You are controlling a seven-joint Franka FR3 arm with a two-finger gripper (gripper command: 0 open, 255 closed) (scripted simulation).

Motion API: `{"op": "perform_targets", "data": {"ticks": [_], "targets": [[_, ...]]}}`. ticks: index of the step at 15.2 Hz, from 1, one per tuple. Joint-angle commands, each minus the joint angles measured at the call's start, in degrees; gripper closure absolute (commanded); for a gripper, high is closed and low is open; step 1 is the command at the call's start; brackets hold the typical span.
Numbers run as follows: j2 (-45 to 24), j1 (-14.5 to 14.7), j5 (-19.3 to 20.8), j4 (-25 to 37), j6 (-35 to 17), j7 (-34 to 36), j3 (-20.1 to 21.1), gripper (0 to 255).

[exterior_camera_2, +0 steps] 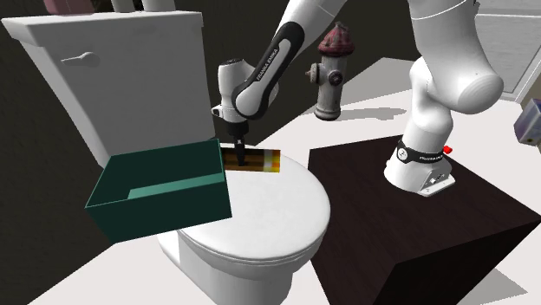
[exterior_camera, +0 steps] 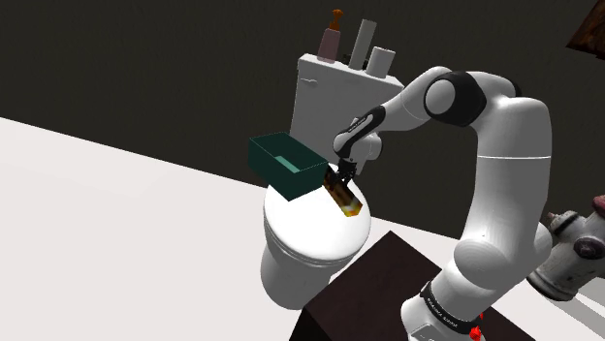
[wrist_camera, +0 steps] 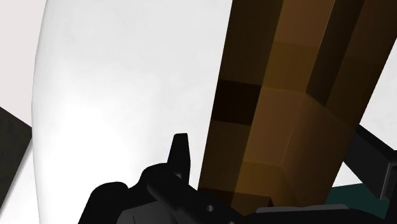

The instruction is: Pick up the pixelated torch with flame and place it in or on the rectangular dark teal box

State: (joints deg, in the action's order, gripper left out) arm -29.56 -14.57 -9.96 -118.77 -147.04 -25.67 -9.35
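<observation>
Open gripper fingers straddle the brown pixelated torch [exterior_camera: 347, 201], which lies between them on the white toilet lid [exterior_camera: 310, 232]. I judge this the grasping step; next the fingers must close on the torch, lift it, swing it sideways over the dark teal box [exterior_camera: 286, 165] just beside the gripper, then let go.

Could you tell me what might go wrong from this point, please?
The dark teal box overhangs the toilet lid; a nudge from the torch or end effector could tip it off.
The torch is close beside the box's wall, so it might catch the rim unless lifted high enough.
Whether the end effector will grip it securely is unclear; it could slip and slide off the rounded lid.
</observation>
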Motion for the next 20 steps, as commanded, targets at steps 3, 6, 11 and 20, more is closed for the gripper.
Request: {"op": "perform_targets", "data": {"ticks": [3,6,11,20], "targets": [[0.0,0.0,0.0,0.0,-0.1,0.0,0.0,0],[0.0,0.0,0.0,0.0,-0.1,0.0,0.0,255],[-0.1,0.0,0.0,0.0,-0.1,0.0,0.0,255],[3.8,0.6,1.1,-0.5,3.3,0.8,-0.9,255]]}}
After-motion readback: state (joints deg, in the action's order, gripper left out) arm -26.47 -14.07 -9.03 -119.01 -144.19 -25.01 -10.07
